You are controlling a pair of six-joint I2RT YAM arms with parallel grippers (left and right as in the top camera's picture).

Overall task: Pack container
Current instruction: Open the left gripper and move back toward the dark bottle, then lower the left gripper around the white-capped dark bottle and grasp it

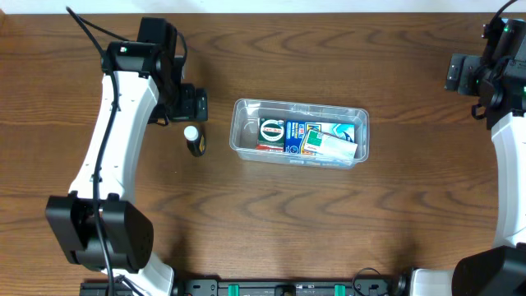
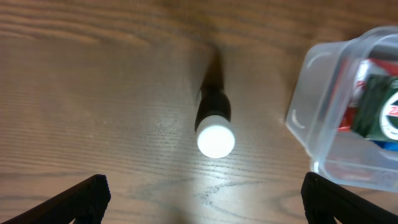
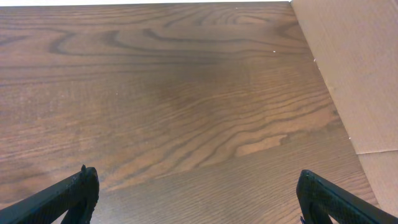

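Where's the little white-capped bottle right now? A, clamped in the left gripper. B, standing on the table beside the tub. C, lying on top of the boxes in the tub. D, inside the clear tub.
B: the bottle stands on the table just outside the end wall of the tub, and the left gripper is open with its fingers clear of it.

Left fingers (image 2: pixel 87 194) and right fingers (image 3: pixel 78 190) spread wide.
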